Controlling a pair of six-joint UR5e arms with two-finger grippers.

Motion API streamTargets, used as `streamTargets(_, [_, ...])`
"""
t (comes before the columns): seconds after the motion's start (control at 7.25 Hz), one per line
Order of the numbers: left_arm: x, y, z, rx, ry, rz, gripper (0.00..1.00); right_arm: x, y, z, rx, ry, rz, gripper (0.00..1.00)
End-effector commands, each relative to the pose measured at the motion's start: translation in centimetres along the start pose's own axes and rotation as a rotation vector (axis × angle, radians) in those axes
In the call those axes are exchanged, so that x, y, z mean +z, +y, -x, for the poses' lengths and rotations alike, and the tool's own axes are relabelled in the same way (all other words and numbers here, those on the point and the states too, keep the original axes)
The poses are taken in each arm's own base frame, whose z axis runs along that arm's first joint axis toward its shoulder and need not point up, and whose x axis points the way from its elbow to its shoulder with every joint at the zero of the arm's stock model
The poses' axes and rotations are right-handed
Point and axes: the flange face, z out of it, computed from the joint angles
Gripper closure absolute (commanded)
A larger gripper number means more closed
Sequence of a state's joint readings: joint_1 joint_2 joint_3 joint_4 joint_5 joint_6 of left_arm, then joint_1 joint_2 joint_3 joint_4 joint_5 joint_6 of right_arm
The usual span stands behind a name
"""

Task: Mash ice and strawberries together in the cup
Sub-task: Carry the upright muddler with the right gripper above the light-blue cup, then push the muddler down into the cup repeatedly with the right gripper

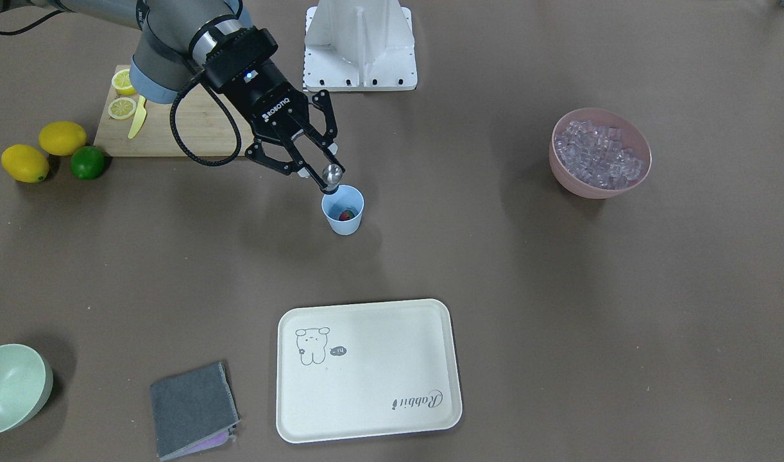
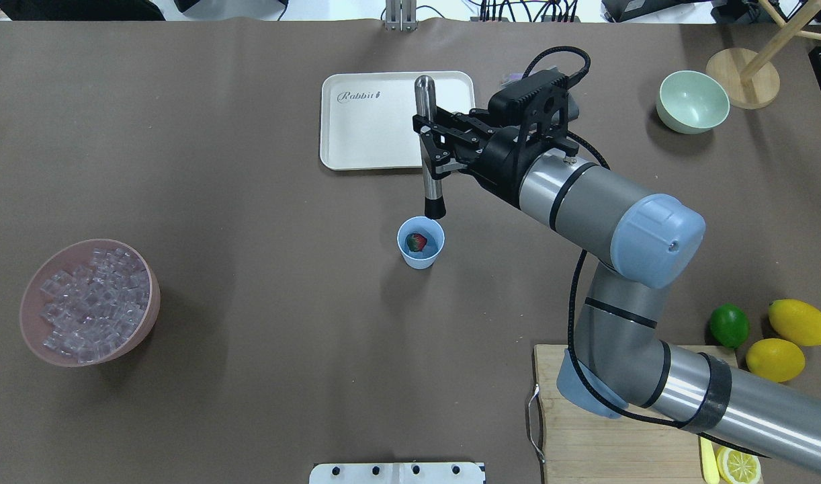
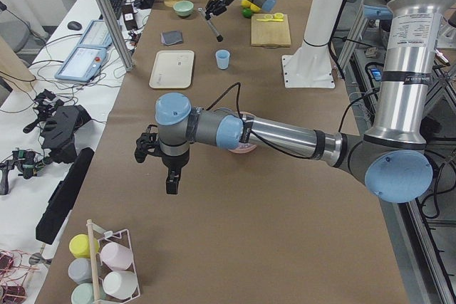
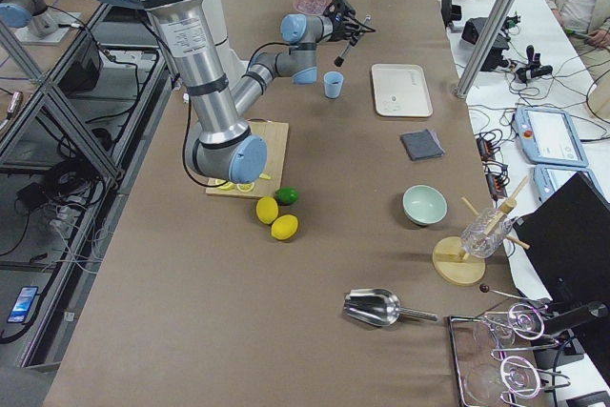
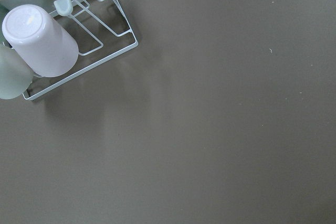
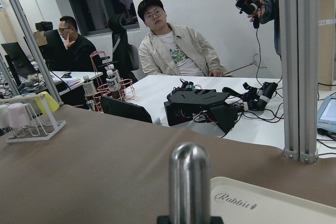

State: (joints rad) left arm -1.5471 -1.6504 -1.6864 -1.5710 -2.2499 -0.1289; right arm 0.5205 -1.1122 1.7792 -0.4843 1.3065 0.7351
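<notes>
The light-blue cup stands mid-table with a red strawberry inside. My right gripper is shut on a steel muddler, held nearly upright. Its black tip hangs just above the cup's rim, outside the cup. Ice fills a pink bowl far off on the robot's left side. My left gripper points down over bare table near a cup rack; only the exterior left view shows it, so I cannot tell its state.
A cream tray lies beyond the cup. A cutting board holds lemon slices and a yellow knife; two lemons and a lime lie beside it. A pale-green bowl and grey cloth sit at the operators' edge.
</notes>
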Motion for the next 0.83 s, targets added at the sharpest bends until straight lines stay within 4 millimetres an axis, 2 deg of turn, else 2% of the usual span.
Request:
streamTargets(0.0, [1.5,-0.4,1.0,-0.002,0.000,0.007,0.02,-1.2,1.3,-0.7,0.007,-0.020,-0.068,1.00])
streamTargets(0.28, [3.0,-1.1,1.9,0.001,0.001,0.005,0.02,-0.8,3.0,0.0,0.012,0.000,-0.084,1.00])
streamTargets(0.41, [3.1,-1.2,1.9,0.002,0.001,0.006,0.02,0.1,4.4,-0.3,0.005,0.025,-0.071,1.00])
streamTargets(0.69, [3.1,-1.2,1.8,0.002,0.001,0.006,0.02,1.1,5.8,-0.4,0.000,0.039,-0.057,1.00])
